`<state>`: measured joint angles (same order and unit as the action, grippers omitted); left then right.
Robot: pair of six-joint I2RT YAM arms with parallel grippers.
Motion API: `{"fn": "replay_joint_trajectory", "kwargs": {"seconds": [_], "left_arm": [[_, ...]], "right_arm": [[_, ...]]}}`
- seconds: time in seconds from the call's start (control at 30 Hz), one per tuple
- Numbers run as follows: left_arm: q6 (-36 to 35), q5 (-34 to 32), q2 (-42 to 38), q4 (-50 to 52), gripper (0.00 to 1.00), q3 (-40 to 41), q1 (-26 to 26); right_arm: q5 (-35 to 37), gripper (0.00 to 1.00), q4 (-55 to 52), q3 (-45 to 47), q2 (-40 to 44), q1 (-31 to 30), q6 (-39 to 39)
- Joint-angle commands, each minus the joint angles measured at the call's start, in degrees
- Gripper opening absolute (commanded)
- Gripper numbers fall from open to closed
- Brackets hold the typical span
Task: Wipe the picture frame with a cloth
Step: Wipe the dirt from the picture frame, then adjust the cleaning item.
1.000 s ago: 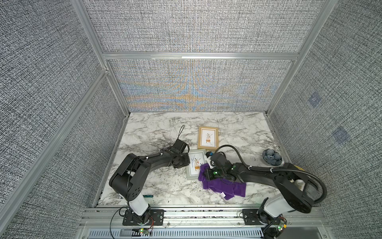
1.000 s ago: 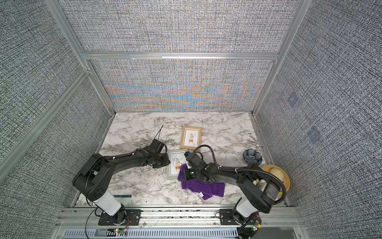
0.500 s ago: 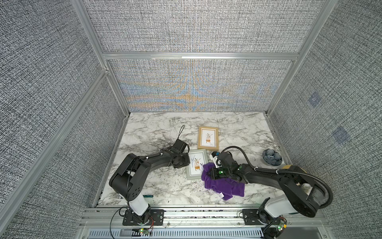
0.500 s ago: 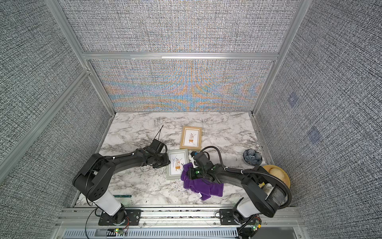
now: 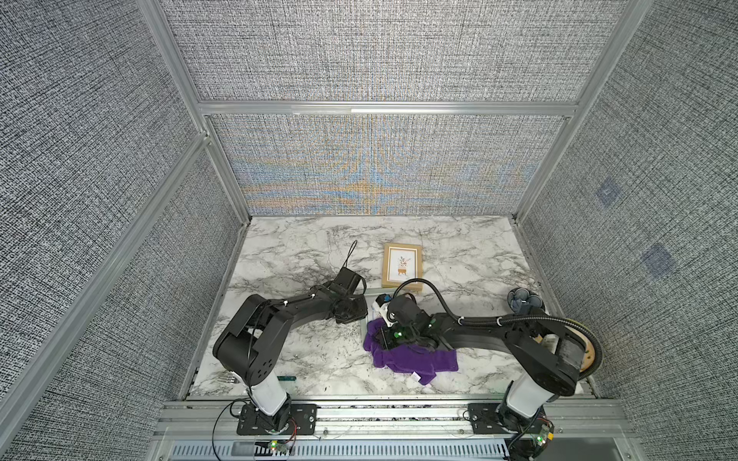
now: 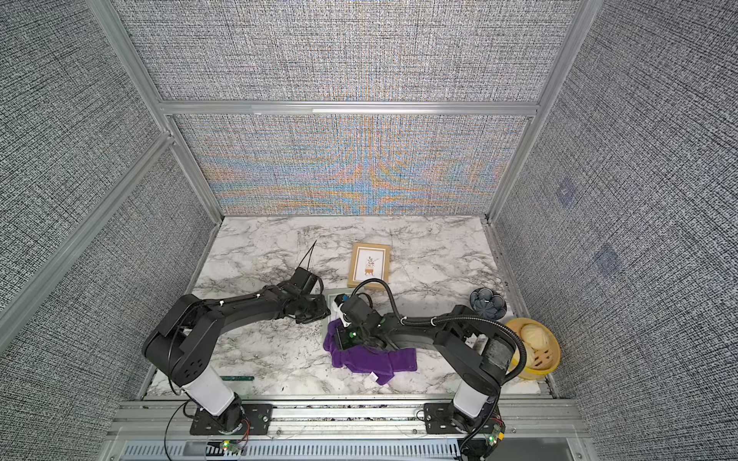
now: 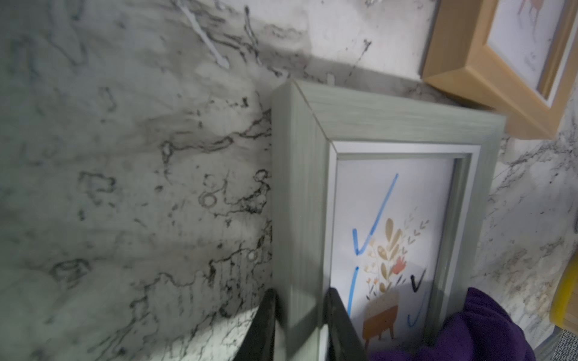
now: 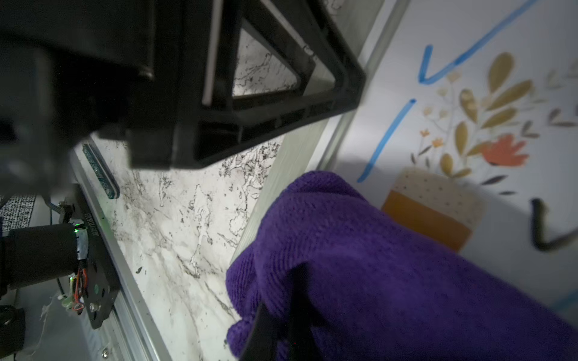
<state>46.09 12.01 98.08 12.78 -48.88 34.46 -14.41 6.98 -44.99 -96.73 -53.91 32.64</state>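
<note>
A grey picture frame [image 7: 387, 125] lies flat on the marble table, with blue and black marker strokes on its glass [image 7: 391, 200]. In both top views the arms hide most of it; only a corner [image 6: 334, 297] shows. My left gripper [image 7: 300, 300] is shut on the frame's long side rail, one finger outside and one on the glass; it shows from above too [image 5: 355, 309]. The purple cloth [image 8: 375, 265] [image 5: 415, 359] is bunched over the frame's near end. My right gripper [image 8: 281, 300] [image 5: 383, 339] is shut on a fold of the cloth and presses it down there.
A wooden picture frame [image 5: 402, 265] lies just behind the grey one. A dark blue bowl [image 6: 487, 301] and a yellow steamer basket [image 6: 533, 351] sit at the right edge. A green-handled tool [image 6: 237, 378] lies near the front left edge. Fabric walls close in three sides.
My right gripper has slid left with the cloth, which now covers more of the grey frame. The left gripper has stayed put on the rail.
</note>
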Motion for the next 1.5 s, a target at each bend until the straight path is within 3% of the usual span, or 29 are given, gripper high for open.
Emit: {"fn": "replay_joint_trajectory", "kwargs": {"seconds": [0.0,0.27,0.43,0.53,0.8,0.97,1.2,1.37,1.47], "left_arm": [[0.23,-6.65,2.23,11.22,0.0,1.68,0.03],[-0.62,-7.09,1.89,11.57,0.0,1.98,0.0],[-2.6,-5.06,1.42,11.42,0.02,0.81,0.04],[-4.61,-3.4,0.31,11.59,0.11,-1.29,0.11],[-8.54,1.3,-4.22,15.62,0.48,-12.82,0.16],[-8.95,1.22,-6.74,17.49,0.63,-17.46,0.0],[-11.85,-1.81,-16.75,20.54,0.84,-15.54,-4.39],[-13.23,-6.24,-29.71,17.86,0.97,-10.37,-7.14],[-15.82,-8.45,-37.55,14.72,0.99,-7.45,-7.67]], "right_arm": [[-2.02,0.0,-11.33,3.22,0.93,0.79,0.38],[12.37,0.0,-25.25,12.78,12.99,10.46,1.69],[25.34,0.0,-38.84,7.02,20.67,13.43,1.47],[27.37,0.0,-42.27,1.45,24.53,13.65,-2.1],[21.43,0.0,-44.07,-10.72,26.78,14.06,-8.08],[17.24,0.0,-43.49,-16.32,26.08,14.06,-9.89],[4.07,0.0,-35.71,-24.59,22.66,14.1,-13.28],[-1.87,0.0,-34.99,-37.97,11.2,14.09,-12.86],[-6.49,0.0,-32.89,-46.36,3.66,14.01,-11.06]]}}
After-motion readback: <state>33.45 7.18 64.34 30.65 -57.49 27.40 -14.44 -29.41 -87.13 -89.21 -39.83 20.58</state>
